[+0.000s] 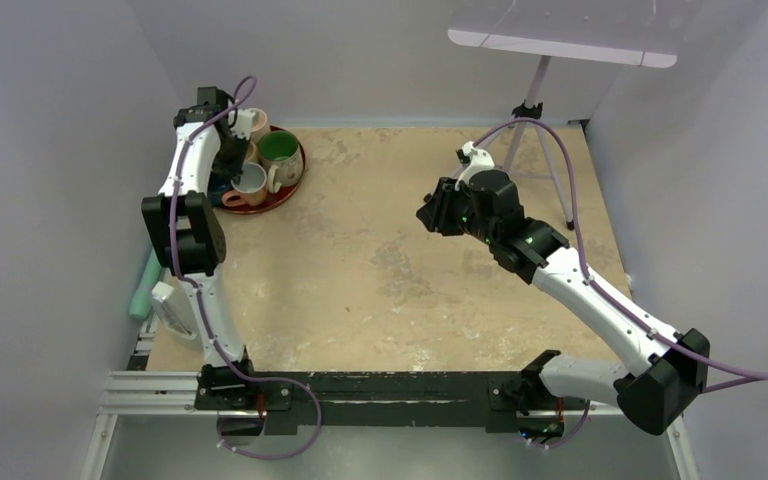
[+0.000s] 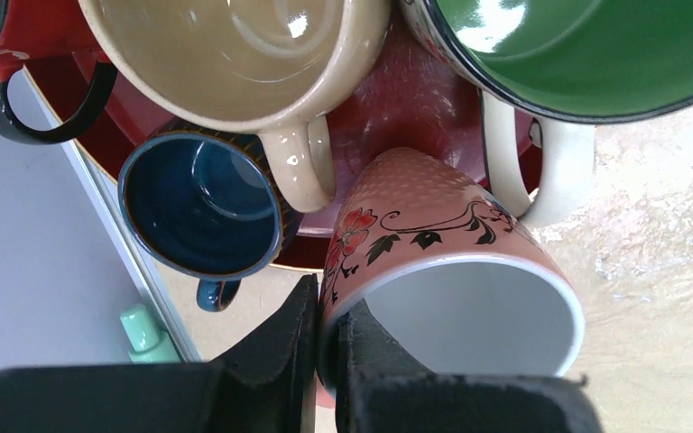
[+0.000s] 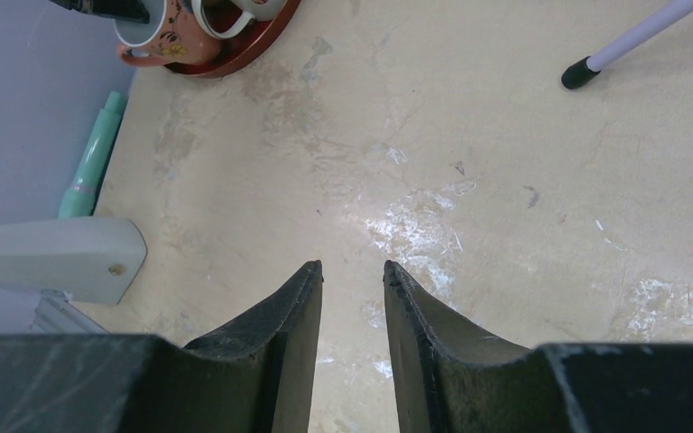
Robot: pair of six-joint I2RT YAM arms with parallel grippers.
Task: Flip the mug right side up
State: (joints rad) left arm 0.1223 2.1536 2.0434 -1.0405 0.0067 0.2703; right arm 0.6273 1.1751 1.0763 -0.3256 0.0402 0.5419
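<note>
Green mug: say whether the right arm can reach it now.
Probably not cleanly: the left arm hangs over the tray, the left gripper pinching the pink mug beside the green mug.

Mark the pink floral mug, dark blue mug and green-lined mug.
pink floral mug (image 2: 415, 203), left wrist view, patterned outer wall.
dark blue mug (image 2: 200, 203), left wrist view, inner bottom.
green-lined mug (image 2: 586, 45), left wrist view, green inner wall.

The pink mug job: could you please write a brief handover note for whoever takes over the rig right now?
Left gripper: shut on the rim of the pink mug, one finger inside, one outside.
Right gripper: open, empty, above bare table.
Mug: at the red tray edge beside four other mugs, mouth up.
Done: it looks turned upright.
Left: release and withdraw.
</note>
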